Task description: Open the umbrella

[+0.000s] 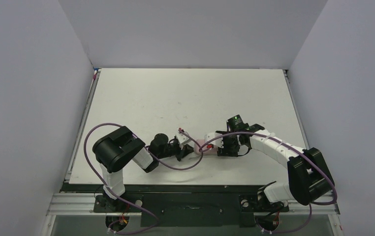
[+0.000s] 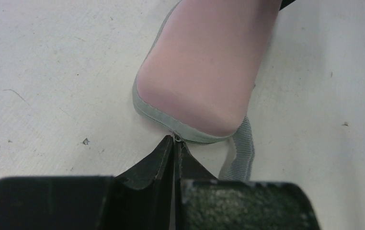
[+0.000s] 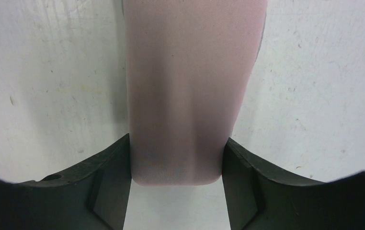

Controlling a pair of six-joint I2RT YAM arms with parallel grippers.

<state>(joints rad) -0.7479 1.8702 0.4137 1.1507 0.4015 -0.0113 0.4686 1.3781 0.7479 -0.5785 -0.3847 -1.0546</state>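
**On the work table, two grippers meet at a pink sleeve**

Across the near half of the white table (image 1: 175,93), a pale pink sleeve (image 1: 206,146) lies flat. Its long axis runs left to right, roughly along the table's front edge, with one end toward each arm. The umbrella itself is out of sight in every view. Only the sleeve's smooth fabric shows, and what it holds cannot be told. From above, both arms crowd over the sleeve and cover much of it.

The right gripper (image 3: 176,146) is clamped on the sleeve's right end, one black finger pressed against each long side. The rest of the sleeve runs out of the top of that wrist view.

The left gripper (image 2: 176,143) has its fingertips pressed together, touching the rounded left end at the grey zip band (image 2: 156,115). A grey ribbed strap (image 2: 242,153) trails from that end, just beside the fingers. A tiny metal bit (image 2: 176,138) glints at the tips. Whether it is pinched is too small to tell.
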